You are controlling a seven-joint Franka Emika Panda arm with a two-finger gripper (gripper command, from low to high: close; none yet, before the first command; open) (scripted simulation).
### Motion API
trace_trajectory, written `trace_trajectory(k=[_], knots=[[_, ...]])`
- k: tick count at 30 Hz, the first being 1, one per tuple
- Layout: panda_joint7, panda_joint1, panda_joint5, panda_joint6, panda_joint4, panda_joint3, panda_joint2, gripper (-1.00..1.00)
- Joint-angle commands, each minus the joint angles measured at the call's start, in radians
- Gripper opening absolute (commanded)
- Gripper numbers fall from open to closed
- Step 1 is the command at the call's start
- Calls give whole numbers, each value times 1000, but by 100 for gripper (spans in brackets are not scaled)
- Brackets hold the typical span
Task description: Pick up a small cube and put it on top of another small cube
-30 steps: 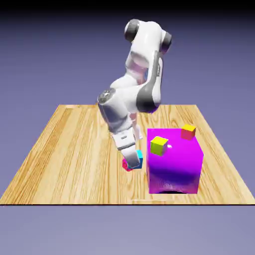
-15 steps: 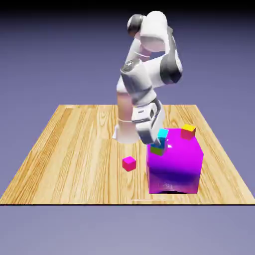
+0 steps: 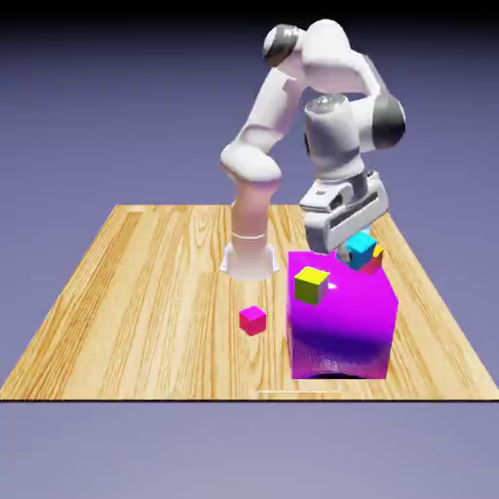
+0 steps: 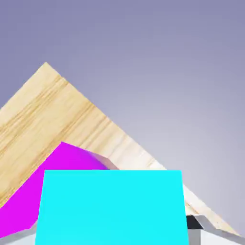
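The hand (image 3: 357, 255) is gripping the small solid cyan cube (image 3: 360, 250), which sits between its fingertips, in front of the small cube with yellow top and red-orange sides (image 3: 378, 258). The cyan one looks light, stiff and perhaps slick; flat opposite sides suit the pinch. Below the hand stands the large glossy magenta block (image 3: 341, 317), a likely snag if it dips early; the small yellow-green-topped cube (image 3: 311, 285) sits nearby.
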Motion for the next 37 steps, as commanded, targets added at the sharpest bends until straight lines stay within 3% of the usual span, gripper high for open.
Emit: trace_trajectory(k=[1, 26, 34, 35, 37], knots=[[45, 32, -8, 10, -15, -15, 14, -100], [1110, 824, -162, 251, -413, -358, 412, -100], [1143, 760, -150, 501, -489, -209, 267, -100], [1143, 760, -150, 501, -489, -209, 267, 100], [1140, 774, -154, 457, -479, -236, 297, 100]])
